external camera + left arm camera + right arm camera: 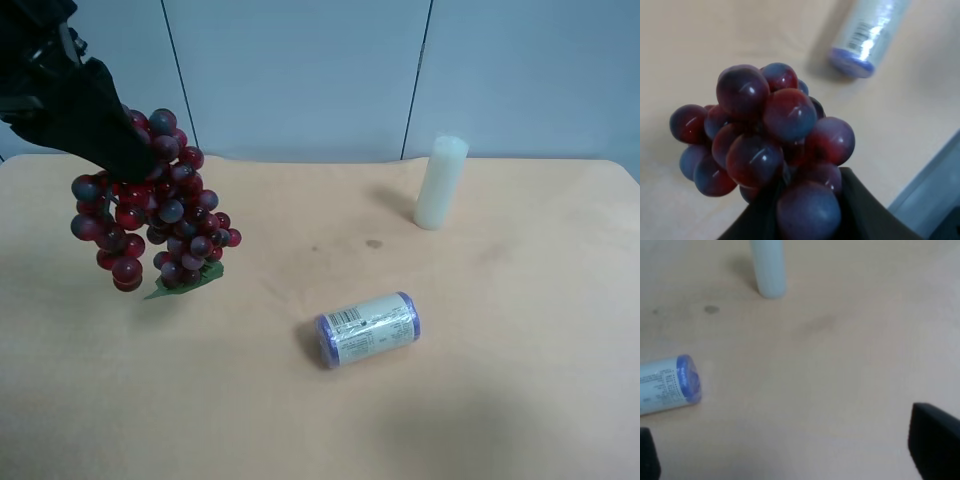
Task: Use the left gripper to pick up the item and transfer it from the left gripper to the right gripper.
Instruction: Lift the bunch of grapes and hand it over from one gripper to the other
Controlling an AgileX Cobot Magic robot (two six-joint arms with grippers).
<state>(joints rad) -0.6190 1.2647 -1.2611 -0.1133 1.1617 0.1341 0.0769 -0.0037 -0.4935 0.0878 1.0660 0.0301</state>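
Note:
A bunch of dark red and purple grapes [155, 205] with a green leaf hangs in the air over the table, at the exterior high view's left. My left gripper [125, 150] is shut on the top of the bunch and holds it up. In the left wrist view the grapes [765, 135] take up the left and middle of the frame, with the black fingers [860, 210] closed around their upper end. My right gripper [790, 445] is open and empty, and only its two dark fingertips show, well above bare table. It is out of the exterior high view.
A white can with blue ends [368, 328] lies on its side mid-table and also shows in the right wrist view [667, 385] and the left wrist view [867, 37]. A white cylinder [441, 182] stands upright at the back. The table [520, 400] is tan wood.

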